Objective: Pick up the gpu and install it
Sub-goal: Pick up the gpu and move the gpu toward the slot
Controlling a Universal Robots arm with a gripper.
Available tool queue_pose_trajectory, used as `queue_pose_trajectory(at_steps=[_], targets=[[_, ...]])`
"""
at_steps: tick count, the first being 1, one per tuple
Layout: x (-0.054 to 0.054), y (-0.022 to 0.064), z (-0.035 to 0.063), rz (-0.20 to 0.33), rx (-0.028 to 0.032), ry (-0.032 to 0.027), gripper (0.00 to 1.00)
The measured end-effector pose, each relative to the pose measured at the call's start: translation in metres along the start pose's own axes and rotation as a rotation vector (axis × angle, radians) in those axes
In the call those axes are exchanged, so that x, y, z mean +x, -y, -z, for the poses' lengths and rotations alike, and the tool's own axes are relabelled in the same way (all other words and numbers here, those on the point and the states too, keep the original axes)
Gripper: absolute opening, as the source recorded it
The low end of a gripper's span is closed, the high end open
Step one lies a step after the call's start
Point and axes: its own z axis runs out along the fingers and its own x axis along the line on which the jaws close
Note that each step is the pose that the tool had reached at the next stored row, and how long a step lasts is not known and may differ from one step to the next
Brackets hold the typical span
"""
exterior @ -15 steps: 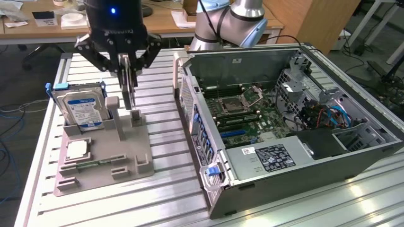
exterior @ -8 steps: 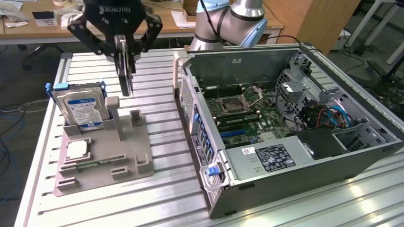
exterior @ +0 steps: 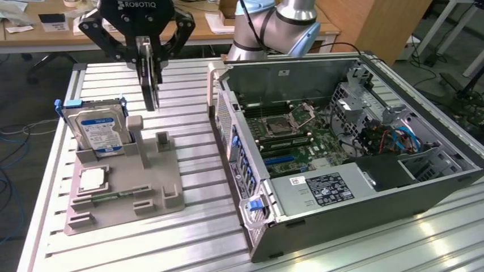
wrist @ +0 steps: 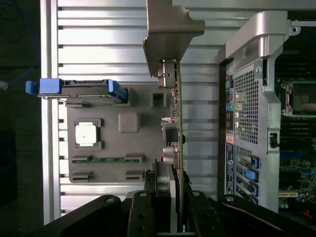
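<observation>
Two fingers (wrist: 151, 183) of the gripper (exterior: 148, 63) pinch the gpu (exterior: 149, 85) by its upper edge. The jaws are drawn in to a narrow gap, and the card fills that gap. The gpu hangs straight down from the hand, edge-on in the exterior view, with its lower end in the air and clear of the holder (exterior: 155, 170) beneath. In the wrist view the card runs away from the fingers as a thin line with small parts standing off one face. It ends in a silvery bracket (wrist: 170, 29) at the end farthest from the hand.

Below the hand, the grey holder lies on the slatted table (exterior: 196, 238). A drive (exterior: 97, 131) with a blue label stands upright in the holder, near the hanging card on the exterior view's left. A square chip (exterior: 92, 180) lies flat farther from the hand, and a ram stick (exterior: 113, 197) lies beyond it. Two short posts (exterior: 135, 129) stand almost under the gpu.

On the hand's other side, the exterior view's right, the case (exterior: 340, 187) lies open on its side. Its board (exterior: 302, 148) faces up, showing a socket (exterior: 287, 122). The arm (exterior: 276, 25) rises behind the case.
</observation>
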Motion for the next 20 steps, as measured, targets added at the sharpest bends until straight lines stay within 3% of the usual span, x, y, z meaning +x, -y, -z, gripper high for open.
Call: queue_pose_trajectory(at_steps=[20], targets=[[-0.089,-0.0015,-0.0013,0.0,-0.0006,0.0002,0.28]])
